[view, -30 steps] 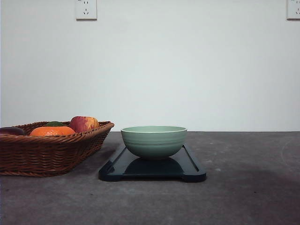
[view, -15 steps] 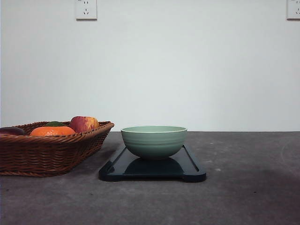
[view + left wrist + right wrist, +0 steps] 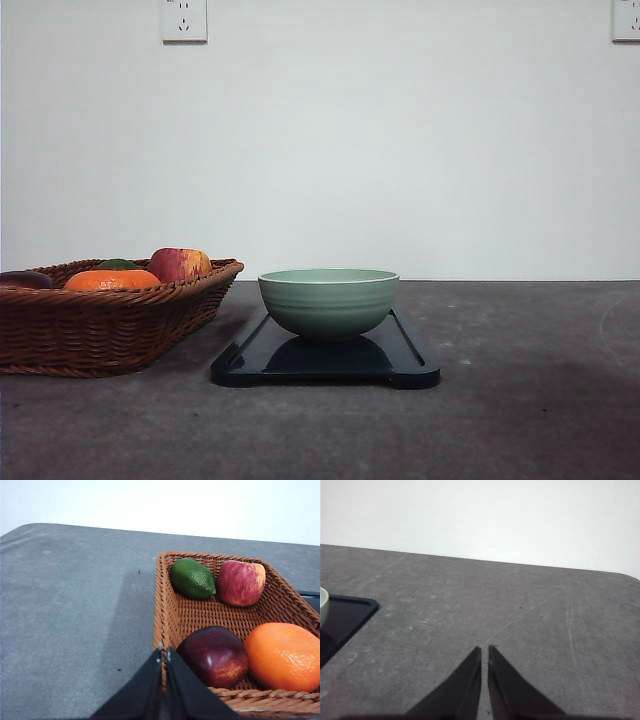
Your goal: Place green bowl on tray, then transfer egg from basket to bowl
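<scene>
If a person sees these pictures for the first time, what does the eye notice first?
Most striking is the pale sage-green round bowl, sitting on the flat near-black rectangular tray mid-table. To its left, the wide brown woven wicker basket holds bright fruit: an orange, a red-yellow apple, a green lime and a dark red fruit.

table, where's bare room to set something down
Bare table runs right of the tray, and along the front edge. More lies left of the basket. The basket is crowded with fruit; the green bowl covers most of the tray.
</scene>
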